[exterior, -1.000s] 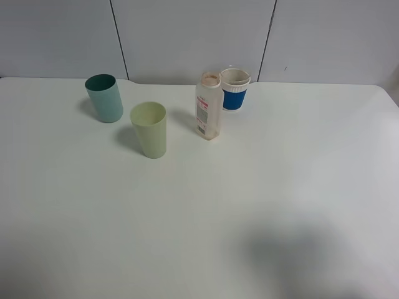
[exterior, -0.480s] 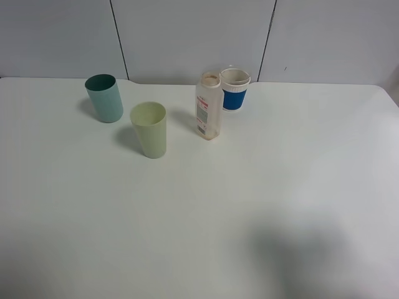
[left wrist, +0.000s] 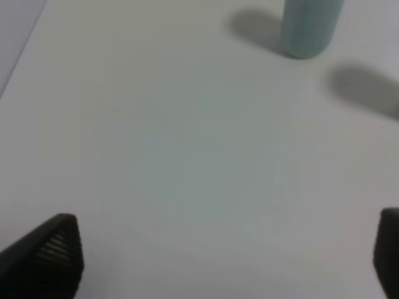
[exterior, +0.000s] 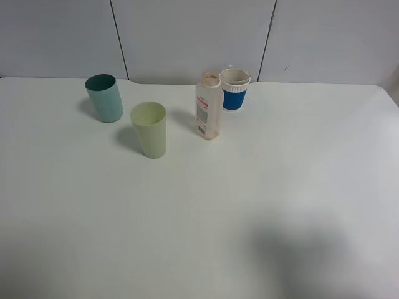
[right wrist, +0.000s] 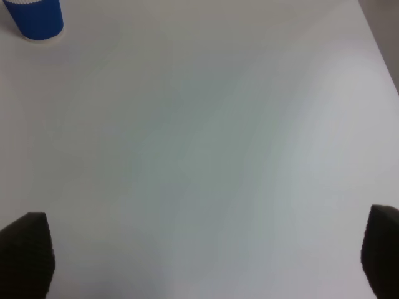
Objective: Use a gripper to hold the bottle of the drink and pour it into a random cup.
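The bottle of the drink (exterior: pixel 208 105) stands upright at the back of the white table, clear with a white-and-pink label and no cap. A blue-and-white cup (exterior: pixel 235 90) is right behind it, a pale green cup (exterior: pixel 149 129) to its left, and a teal cup (exterior: pixel 105 98) further left. Neither arm shows in the exterior high view. In the left wrist view my left gripper (left wrist: pixel 224 255) is open over bare table, with the teal cup (left wrist: pixel 308 28) ahead. My right gripper (right wrist: pixel 202 255) is also open and empty, the blue cup (right wrist: pixel 34 18) far ahead.
The table (exterior: pixel 199 212) is white, with a grey panelled wall behind it. A soft shadow (exterior: pixel 305 255) lies on the table near the front right. The table's right edge (right wrist: pixel 380 56) shows in the right wrist view.
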Robot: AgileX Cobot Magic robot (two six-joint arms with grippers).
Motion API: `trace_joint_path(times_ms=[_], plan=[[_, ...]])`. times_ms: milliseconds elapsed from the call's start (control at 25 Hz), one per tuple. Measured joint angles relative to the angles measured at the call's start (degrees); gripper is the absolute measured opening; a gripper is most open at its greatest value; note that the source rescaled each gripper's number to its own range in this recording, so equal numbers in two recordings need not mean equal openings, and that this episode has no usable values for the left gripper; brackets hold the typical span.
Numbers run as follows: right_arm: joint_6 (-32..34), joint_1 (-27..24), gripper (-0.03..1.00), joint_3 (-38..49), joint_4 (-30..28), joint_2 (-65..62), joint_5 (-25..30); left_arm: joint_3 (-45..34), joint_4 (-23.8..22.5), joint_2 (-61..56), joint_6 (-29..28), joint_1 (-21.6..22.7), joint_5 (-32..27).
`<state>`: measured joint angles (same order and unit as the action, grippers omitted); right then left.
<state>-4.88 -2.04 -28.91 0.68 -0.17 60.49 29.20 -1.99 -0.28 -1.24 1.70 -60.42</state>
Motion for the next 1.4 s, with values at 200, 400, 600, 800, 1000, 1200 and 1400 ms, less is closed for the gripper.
trace_joint_path(times_ms=[200,400,600,800,1000,1200,1400], plan=[[0.0,0.0,1.0,0.0,0.0,0.0,0.0,0.0,0.0,0.0,0.0,0.0,0.0],[0.0,0.0,1.0,0.0,0.0,0.0,0.0,0.0,0.0,0.0,0.0,0.0,0.0],[0.0,0.0,1.0,0.0,0.0,0.0,0.0,0.0,0.0,0.0,0.0,0.0,0.0],[0.0,0.0,1.0,0.0,0.0,0.0,0.0,0.0,0.0,0.0,0.0,0.0,0.0],[0.0,0.0,1.0,0.0,0.0,0.0,0.0,0.0,0.0,0.0,0.0,0.0,0.0],[0.01,0.0,1.0,0.0,0.0,0.0,0.0,0.0,0.0,0.0,0.0,0.0,0.0],[0.01,0.0,1.0,0.0,0.0,0.0,0.0,0.0,0.0,0.0,0.0,0.0,0.0]])
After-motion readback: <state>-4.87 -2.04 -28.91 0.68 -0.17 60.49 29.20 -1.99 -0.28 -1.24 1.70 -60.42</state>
